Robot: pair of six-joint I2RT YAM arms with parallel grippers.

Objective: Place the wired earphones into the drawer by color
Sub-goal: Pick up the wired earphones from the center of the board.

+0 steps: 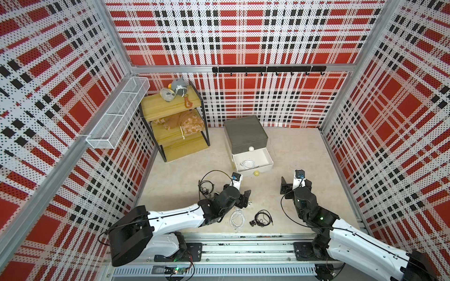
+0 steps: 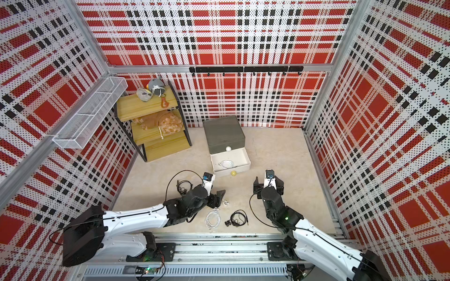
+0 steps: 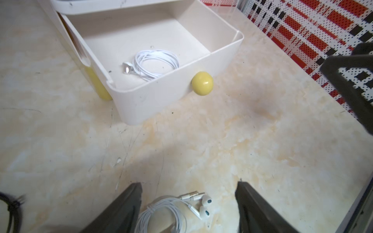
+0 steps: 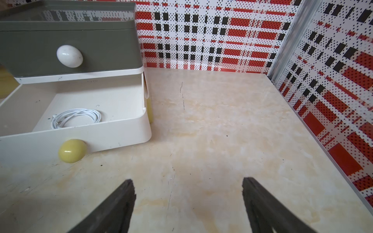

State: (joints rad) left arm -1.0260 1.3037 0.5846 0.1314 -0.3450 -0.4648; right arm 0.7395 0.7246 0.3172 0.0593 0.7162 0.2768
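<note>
The drawer has a dark grey top tier, and its white tier is pulled out. A white earphone coil lies in that tier, behind the yellow knob. My left gripper is open, its fingers either side of a second white bundle lying on the table. In both top views this bundle lies just in front of my left gripper. Black earphones lie right of it and left of the arm. My right gripper is open over bare table.
A yellow wooden shelf rack with plush toys stands at the back left. A white wire basket hangs on the left wall, and a black hook rail on the back wall. The arms' metal rail runs along the front edge.
</note>
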